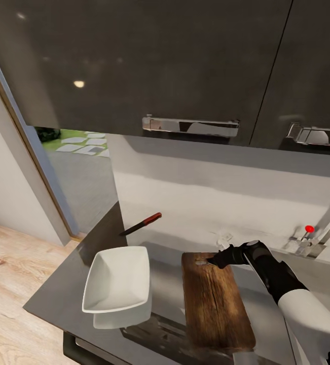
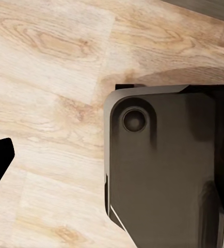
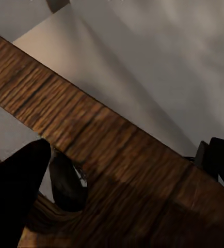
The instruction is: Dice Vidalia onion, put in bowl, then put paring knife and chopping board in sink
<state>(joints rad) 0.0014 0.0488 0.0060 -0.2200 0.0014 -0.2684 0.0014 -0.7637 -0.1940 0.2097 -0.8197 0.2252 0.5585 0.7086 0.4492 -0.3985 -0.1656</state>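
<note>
Head view: our right gripper sits at the far end of the chopping board on the bench; we cannot tell how its jaws stand. The bowl lies just left of the board, the paring knife beyond the bowl. Left jaws: undetermined.

The chopping board lies on the countertop. At its 9 o'clock sits the bowl. The paring knife lies at the bowl's 12 o'clock. The right gripper touches the board's far edge; whether its jaws are apart is unclear.
</note>
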